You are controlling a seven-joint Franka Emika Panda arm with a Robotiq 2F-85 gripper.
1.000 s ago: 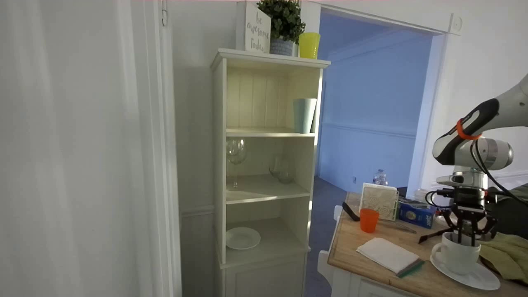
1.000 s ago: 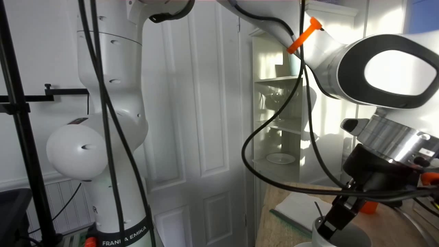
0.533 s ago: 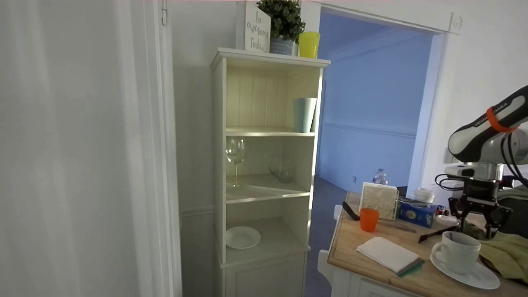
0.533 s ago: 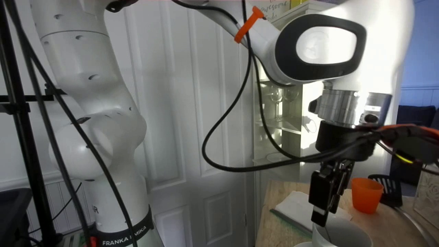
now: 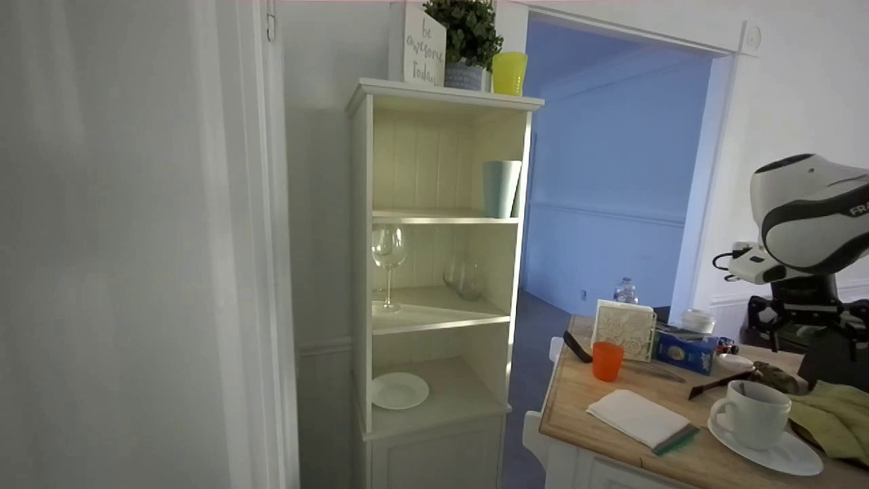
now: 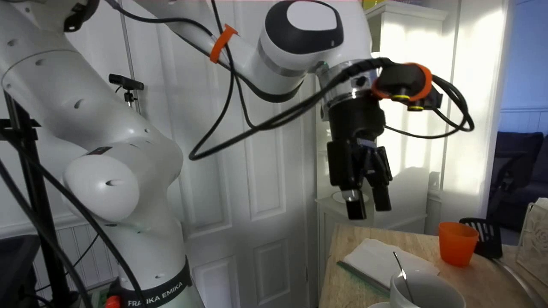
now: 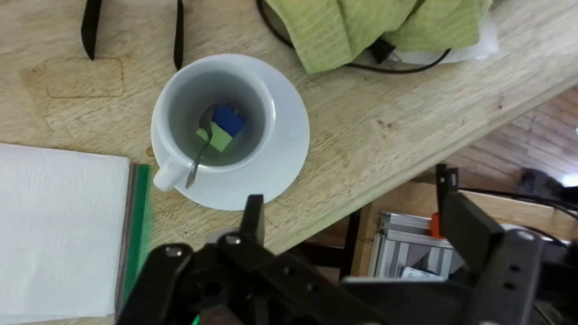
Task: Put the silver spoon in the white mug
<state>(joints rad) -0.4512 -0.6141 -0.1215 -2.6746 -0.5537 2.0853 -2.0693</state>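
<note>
Slvr spoon [image 7: 198, 158] tilted in wht mug [image 5: 759, 422]; hand [image 6: 369, 206] spread wide, well clr

In an exterior view the bottom edge crops the low, wide white ceramic mug [image 6: 430, 291]; the lower end of the slim silvery metal spoon [image 6: 403, 276] is hidden there; the wrist view's top edge cuts off the crumpled green checked cloth [image 7: 327, 34]
</note>
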